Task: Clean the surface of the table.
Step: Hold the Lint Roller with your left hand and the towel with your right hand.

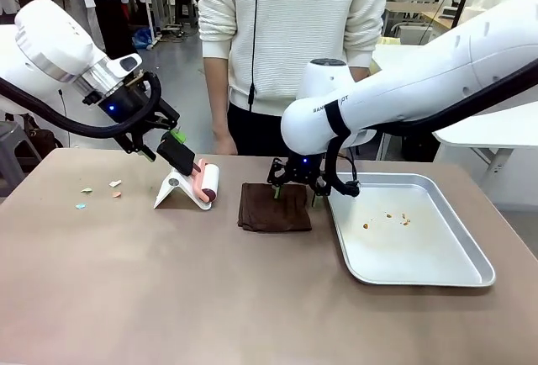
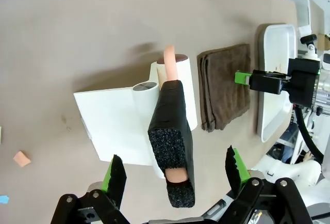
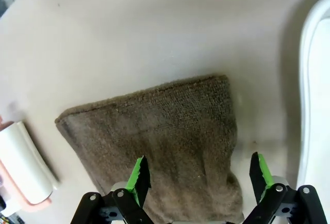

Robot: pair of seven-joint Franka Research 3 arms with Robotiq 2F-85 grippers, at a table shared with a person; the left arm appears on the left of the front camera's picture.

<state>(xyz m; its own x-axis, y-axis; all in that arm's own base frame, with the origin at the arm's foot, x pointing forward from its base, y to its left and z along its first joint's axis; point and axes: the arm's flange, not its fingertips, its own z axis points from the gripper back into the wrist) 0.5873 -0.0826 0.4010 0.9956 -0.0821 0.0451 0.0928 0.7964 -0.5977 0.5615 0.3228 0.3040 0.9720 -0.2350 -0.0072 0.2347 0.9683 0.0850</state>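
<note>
Left gripper (image 2: 174,168) straddling lint roller handle (image 2: 170,115), jaws apart; right gripper (image 3: 199,172) hovering spread above brown cloth (image 3: 154,131) on bench (image 1: 126,281), tray (image 1: 420,279) at 3 o'clock.

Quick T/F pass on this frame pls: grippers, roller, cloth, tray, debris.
1. The left gripper is open and straddles the handle of the lint roller. True.
2. The right gripper is shut on the brown cloth. False: it is open, over the cloth.
3. The cloth lies in the tray. False: it lies on the table, beside the tray.
4. The tray holds a few crumbs. True.
5. Small scraps lie on the table left of the lint roller. True.
</note>
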